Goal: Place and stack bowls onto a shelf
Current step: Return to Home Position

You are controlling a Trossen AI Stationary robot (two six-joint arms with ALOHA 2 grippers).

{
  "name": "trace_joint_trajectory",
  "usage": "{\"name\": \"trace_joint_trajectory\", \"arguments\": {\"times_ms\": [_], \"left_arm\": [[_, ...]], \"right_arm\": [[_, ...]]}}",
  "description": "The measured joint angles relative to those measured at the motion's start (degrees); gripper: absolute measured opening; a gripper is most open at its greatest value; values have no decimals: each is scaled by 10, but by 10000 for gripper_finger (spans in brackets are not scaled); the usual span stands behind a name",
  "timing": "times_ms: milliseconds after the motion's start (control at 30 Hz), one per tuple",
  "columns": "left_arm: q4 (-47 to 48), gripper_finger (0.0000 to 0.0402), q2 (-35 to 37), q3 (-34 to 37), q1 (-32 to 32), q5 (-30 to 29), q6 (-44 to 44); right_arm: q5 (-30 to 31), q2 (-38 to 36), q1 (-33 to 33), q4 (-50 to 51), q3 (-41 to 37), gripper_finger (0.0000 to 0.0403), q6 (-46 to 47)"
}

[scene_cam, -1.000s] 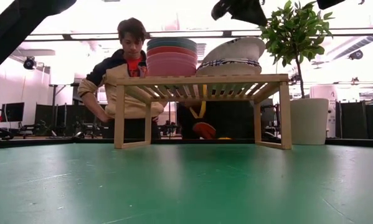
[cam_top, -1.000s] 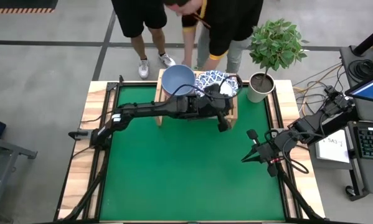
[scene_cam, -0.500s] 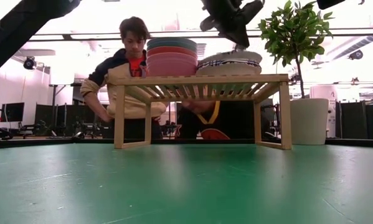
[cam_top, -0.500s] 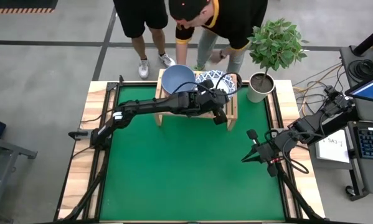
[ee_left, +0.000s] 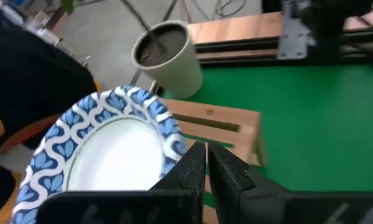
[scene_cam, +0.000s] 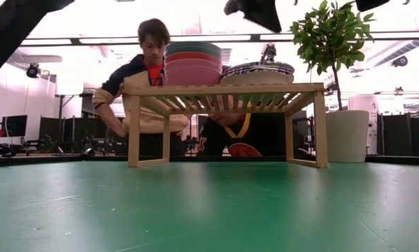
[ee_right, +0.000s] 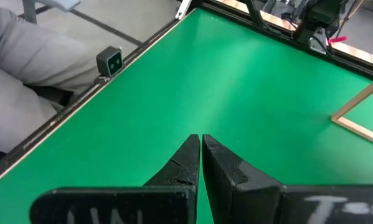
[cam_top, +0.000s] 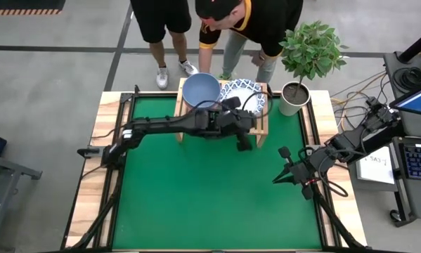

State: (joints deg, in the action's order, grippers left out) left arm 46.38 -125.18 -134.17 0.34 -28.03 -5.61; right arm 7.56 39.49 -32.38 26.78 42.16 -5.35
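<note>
The light-wood shelf (cam_top: 263,130) (scene_cam: 226,89) stands at the table's far middle. On its left half stands a stack of deep bowls (scene_cam: 193,64), pink at the bottom and the blue one (cam_top: 199,90) on top. On its right half lies a stack of white bowls with blue patterned rims (cam_top: 242,95) (scene_cam: 258,69) (ee_left: 121,146). My left gripper (cam_top: 248,133) (scene_cam: 257,10) (ee_left: 206,162) is shut and empty, above the shelf's near right part. My right gripper (cam_top: 280,174) (ee_right: 200,149) is shut and empty, over the table's right side.
A white pot with a small tree (cam_top: 292,98) (scene_cam: 345,133) (ee_left: 167,56) stands at the far right, beside the shelf. A person (cam_top: 245,21) leans over the far edge behind the shelf, and another (cam_top: 161,28) stands beside. The green mat (cam_top: 210,197) lies in front of the shelf.
The top white bowl, tilted over its stack a second ago, now lies level on it. My left gripper dipped toward the stack, then came off the bowl and rose, drawing slightly toward the table's near edge.
</note>
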Motion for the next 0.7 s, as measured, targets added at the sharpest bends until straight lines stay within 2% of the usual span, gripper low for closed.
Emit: {"name": "trace_joint_trajectory", "arguments": {"times_ms": [267,433,700], "left_arm": [[75,0,27,0,-56,-2,2],[107,0,32,6,-96,-64,18],[117,0,38,50,-138,-70,47]], "right_arm": [[0,-45,0,-63,-43,9,-36],[0,-94,1,-85,-74,9,-44],[0,-162,0,-95,-106,9,-34]]}}
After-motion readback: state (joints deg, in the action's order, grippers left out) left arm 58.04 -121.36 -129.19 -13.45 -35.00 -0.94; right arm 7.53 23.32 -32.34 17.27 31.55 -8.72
